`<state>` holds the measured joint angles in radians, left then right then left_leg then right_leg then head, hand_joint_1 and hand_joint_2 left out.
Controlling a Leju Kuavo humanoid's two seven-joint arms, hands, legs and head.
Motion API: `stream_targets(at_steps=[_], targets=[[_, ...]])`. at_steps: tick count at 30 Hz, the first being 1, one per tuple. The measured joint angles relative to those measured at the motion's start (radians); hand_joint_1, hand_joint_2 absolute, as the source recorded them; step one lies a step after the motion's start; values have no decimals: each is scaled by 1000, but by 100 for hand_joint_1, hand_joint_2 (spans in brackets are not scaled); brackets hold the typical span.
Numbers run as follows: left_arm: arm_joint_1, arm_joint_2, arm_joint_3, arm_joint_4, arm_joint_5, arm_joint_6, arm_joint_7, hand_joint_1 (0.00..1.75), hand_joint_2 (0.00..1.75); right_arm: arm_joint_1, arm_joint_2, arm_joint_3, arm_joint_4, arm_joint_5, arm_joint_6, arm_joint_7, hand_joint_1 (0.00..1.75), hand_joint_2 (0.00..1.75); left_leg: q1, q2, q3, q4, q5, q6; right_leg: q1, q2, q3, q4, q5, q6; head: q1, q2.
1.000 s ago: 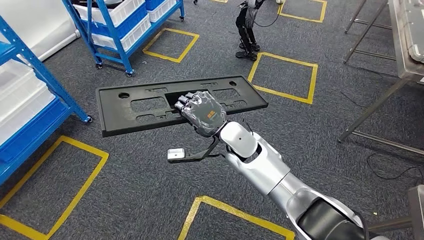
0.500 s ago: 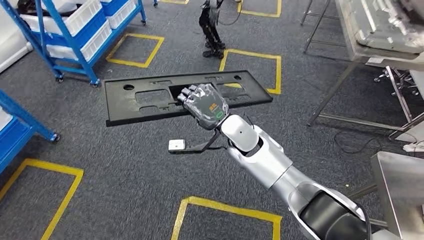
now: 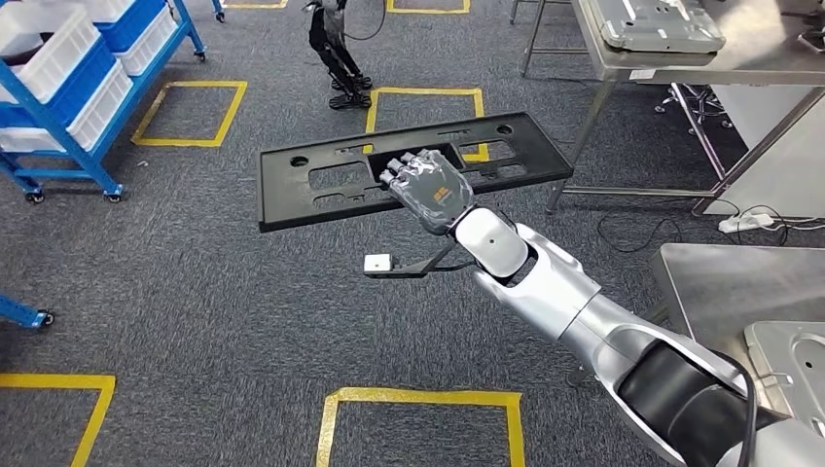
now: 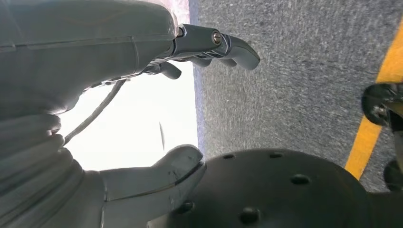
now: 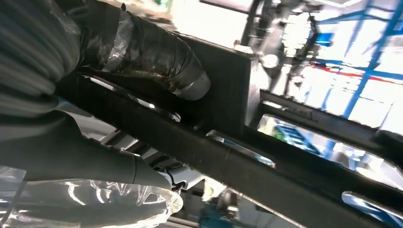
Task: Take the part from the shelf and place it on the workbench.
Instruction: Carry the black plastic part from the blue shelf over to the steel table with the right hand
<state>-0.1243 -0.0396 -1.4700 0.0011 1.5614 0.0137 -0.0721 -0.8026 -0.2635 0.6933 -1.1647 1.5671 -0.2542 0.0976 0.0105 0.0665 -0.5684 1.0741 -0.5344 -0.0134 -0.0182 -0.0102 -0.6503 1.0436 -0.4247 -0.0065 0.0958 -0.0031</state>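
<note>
The part (image 3: 321,185) is a long flat black panel with several cut-outs, held level above the grey carpet in the head view. My right hand (image 3: 428,190) grips it through a middle cut-out, the silver arm reaching up from the lower right. The right wrist view has the part (image 5: 266,156) close up, with taped fingers (image 5: 157,52) wrapped over its edge. The steel workbench (image 3: 671,60) stands at the top right, beyond the part's right end. My left hand (image 4: 85,47) hangs over the floor with fingers apart and nothing in it.
A blue shelf (image 3: 68,107) with white bins stands at the upper left. A grey tray (image 3: 662,24) lies on the workbench. A second steel table (image 3: 720,282) sits at the right edge. Dark robot legs (image 3: 336,58) stand at the top. Yellow squares mark the carpet.
The whole view has swung: the blue shelf has slid off to the left and the workbench has come further into sight at the top right. My right hand keeps its grip on the part.
</note>
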Motion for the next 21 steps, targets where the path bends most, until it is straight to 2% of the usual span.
stream_targets(at_steps=[1,2,3,4,5,6,7,8,9,10,11,13,14,15,17,18,19,20,21], targets=[[0,0,0,0,0,0,0,0,175,-5,-2,4,3,0,1,3,175,175,2,-29,-25,55,-31,-2,0,10,1,-1,1,-5,0,0],[1,0,0,0,0,0,-1,0,175,-10,-3,9,6,0,2,6,175,175,2,-48,-58,123,-62,-2,1,20,1,-1,1,-9,0,0],[2,0,0,0,0,0,-1,0,175,-12,-4,14,9,0,5,8,175,175,2,-55,-91,187,-85,-2,3,33,1,-1,1,-11,0,0],[2,0,0,0,0,0,-1,0,175,-14,-5,19,13,0,8,10,175,175,1,-59,-115,228,-91,0,6,46,1,-1,1,-12,0,0],[3,0,0,0,0,0,-1,0,175,-15,-8,24,17,0,11,11,175,175,1,-61,-121,231,-76,4,8,60,1,1,1,-12,0,0],[3,0,0,0,0,0,-1,0,175,-18,-10,28,21,0,14,13,175,175,0,-66,-110,195,-44,9,10,74,1,2,1,-12,0,0],[3,0,0,0,0,0,-1,0,175,-22,-13,31,24,0,15,17,175,175,0,-80,-84,130,-2,15,10,88,1,4,1,-12,0,0],[3,0,1,0,0,0,-1,0,175,-28,-16,34,28,0,17,20,175,175,0,-108,-55,64,30,23,10,100,0,6,1,-11,0,0],[3,1,1,0,0,0,0,0,175,-35,-20,36,33,0,18,23,175,175,1,-134,-32,10,51,29,9,112,-3,7,3,-8,1,0],[3,2,1,0,0,1,1,0,175,-41,-23,38,37,0,19,25,175,175,0,-153,-18,-22,59,34,5,124,-7,7,5,-2,1,0],[2,3,1,0,0,1,2,0,175,-46,-27,40,42,0,20,25,175,175,-2,-161,-13,-34,57,37,1,136,-11,4,10,5,1,0],[0,1,1,0,0,0,4,0,175,-50,-38,45,50,0,20,25,175,175,-3,-136,-4,-53,65,42,-4,155,-15,-3,18,20,0,0],[-1,-1,1,0,0,1,4,0,175,-52,-45,46,54,0,20,25,175,175,-1,-123,3,-68,72,47,-1,141,-19,3,13,25,1,0],[-1,-2,1,0,0,1,4,0,175,-56,-50,48,57,0,20,25,175,175,0,-107,10,-82,79,51,2,115,-30,26,-3,28,1,0],[0,-3,1,0,0,1,5,0,175,-64,-54,51,63,0,20,25,175,175,-3,-78,16,-96,85,57,7,49,-79,128,-59,32,2,0],[1,-3,1,0,0,1,5,0,175,-66,-55,53,67,0,21,26,175,175,-4,-63,16,-95,84,57,5,31,-109,189,-85,35,2,0],[2,-3,1,0,0,1,6,0,175,-66,-56,55,71,0,22,26,175,175,-5,-49,15,-93,83,57,1,23,-129,232,-97,39,2,0],[2,-4,1,0,0,1,6,0,175,-65,-59,58,75,0,24,28,175,175,-5,-35,15,-91,80,56,-4,18,-134,243,-93,43,2,0],[2,-5,1,0,0,1,6,0,175,-65,-63,60,79,0,25,29,175,175,-4,-22,15,-87,76,53,-8,11,-116,213,-70,47,2,0]])
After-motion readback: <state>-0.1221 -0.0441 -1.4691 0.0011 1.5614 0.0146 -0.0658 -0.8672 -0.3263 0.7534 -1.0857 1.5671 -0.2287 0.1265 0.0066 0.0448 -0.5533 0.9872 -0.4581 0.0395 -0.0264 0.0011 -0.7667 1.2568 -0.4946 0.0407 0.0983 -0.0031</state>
